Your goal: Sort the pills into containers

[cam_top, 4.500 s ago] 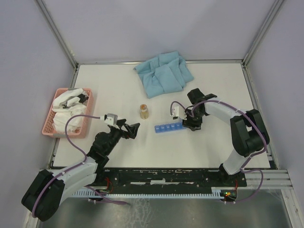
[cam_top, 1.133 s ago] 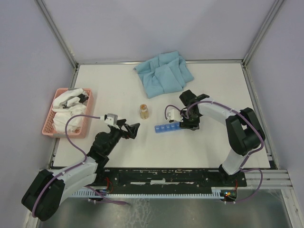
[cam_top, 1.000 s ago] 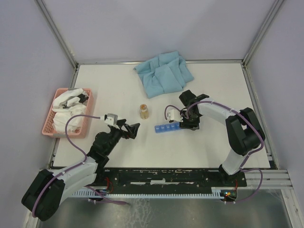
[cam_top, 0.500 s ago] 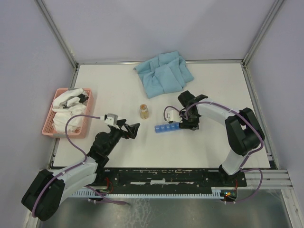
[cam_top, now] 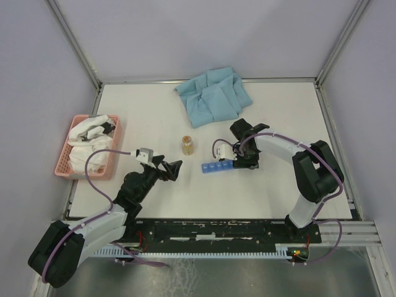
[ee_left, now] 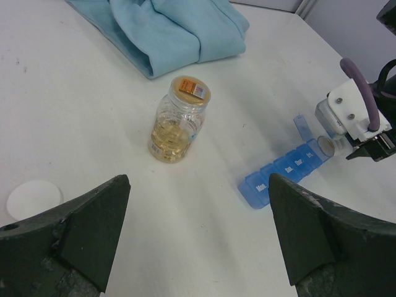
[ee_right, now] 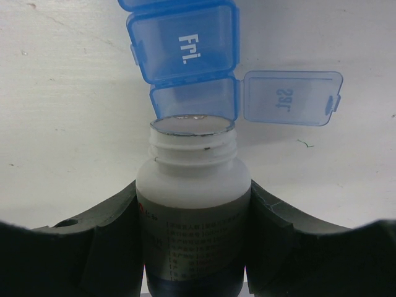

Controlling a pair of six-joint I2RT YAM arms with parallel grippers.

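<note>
The blue pill organiser (cam_top: 218, 166) lies near the middle of your white tabletop (cam_top: 278, 198). Its row of small compartments runs slantwise, and the end compartment's lid (ee_right: 291, 97) is flipped open and flat on the surface beside the one marked "Fri." Your right pincer (ee_right: 193, 207) is clamped round a white bottle (ee_right: 193, 185), a finger on each side. The bottle's threaded neck is tipped toward that open end compartment and sits just against it, though you cannot tell whether the two touch. Just beyond the strip's other end stands a small clear jar (ee_left: 176, 120) with yellowish contents in its lower half and an orange label on top, and a white cap (ee_left: 34, 199) lies on its own nearer your left arm. Your left pincer (cam_top: 170, 168) is spread wide with nothing between its fingers, near the strip and pointing toward it. A crumpled light-blue cloth (cam_top: 213, 94) sits at the far edge of the tabletop. A pink slatted basket (cam_top: 62, 158) with bunched white fabric (cam_top: 86, 139) inside rests at the left edge, well apart from the strip. The surface is matt white with a few faint dark specks, ringed by aluminium frame rails (cam_top: 74, 43) and pale lilac walls on three sides.
</note>
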